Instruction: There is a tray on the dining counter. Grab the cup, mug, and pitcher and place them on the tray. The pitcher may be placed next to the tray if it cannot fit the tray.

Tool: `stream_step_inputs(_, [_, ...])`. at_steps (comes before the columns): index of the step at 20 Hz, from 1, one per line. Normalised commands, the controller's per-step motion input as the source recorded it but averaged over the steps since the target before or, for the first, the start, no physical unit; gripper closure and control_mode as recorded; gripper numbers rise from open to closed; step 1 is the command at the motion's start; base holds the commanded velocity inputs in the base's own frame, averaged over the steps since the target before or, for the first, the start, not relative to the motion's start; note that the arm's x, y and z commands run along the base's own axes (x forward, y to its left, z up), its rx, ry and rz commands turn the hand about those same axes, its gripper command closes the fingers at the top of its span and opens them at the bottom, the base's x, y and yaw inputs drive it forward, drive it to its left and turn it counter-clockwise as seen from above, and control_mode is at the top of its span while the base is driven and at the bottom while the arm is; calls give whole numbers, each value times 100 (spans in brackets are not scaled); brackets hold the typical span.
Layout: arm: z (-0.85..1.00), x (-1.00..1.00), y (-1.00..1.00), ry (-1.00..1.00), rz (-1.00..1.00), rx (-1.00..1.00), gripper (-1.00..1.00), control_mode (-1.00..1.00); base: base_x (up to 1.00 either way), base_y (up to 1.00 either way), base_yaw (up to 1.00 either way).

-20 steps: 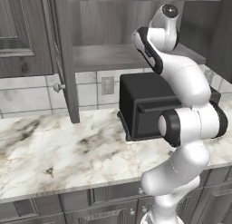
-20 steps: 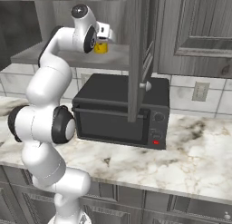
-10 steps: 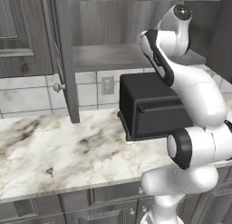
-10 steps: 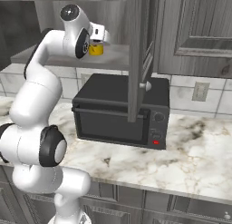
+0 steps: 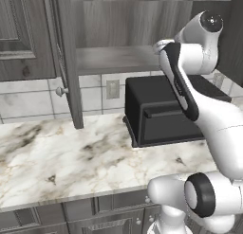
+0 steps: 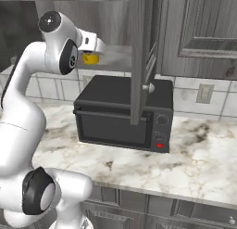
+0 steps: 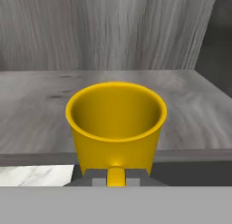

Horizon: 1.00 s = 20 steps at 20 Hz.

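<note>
The mug (image 7: 115,123), squat and golden-yellow, sits upright in the middle of the hand view. Its handle faces the camera, and my gripper (image 7: 116,177) is shut on that handle, one dark fingertip on each side. The mug is over the front edge of the grey wooden cabinet shelf (image 7: 41,109). From the right base view the mug (image 6: 90,59) hangs just under my white hand, with the gripper (image 6: 92,52) beside the open cabinet and above the black oven. The tray, cup, pitcher and dining counter are out of view.
A black toaster oven (image 6: 125,114) stands on the marble worktop (image 5: 66,157) under the shelf. The cabinet door (image 6: 141,52) stands open, edge-on, right of the mug. A tiled wall with an outlet (image 5: 112,88) backs the worktop.
The gripper has carried the mug left and slightly down in the right base view, out toward the shelf's front edge. The elbow has swung lower. The grip has not changed.
</note>
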Motion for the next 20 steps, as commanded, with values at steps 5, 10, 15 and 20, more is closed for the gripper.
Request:
stream_step_inputs(5, [0, -96, 0, 6, -1, 0, 100, -100, 0, 0, 0])
stream_step_inputs(10, [0, -77, 15, 15, 0, 0, 100, -100, 0, 0, 0])
stream_step_inputs(15, [0, -57, 26, 15, 1, 0, 100, -100, 0, 0, 0])
stream_step_inputs(20, [0, -41, 20, 18, 3, 0, 100, -100, 0, 0, 0])
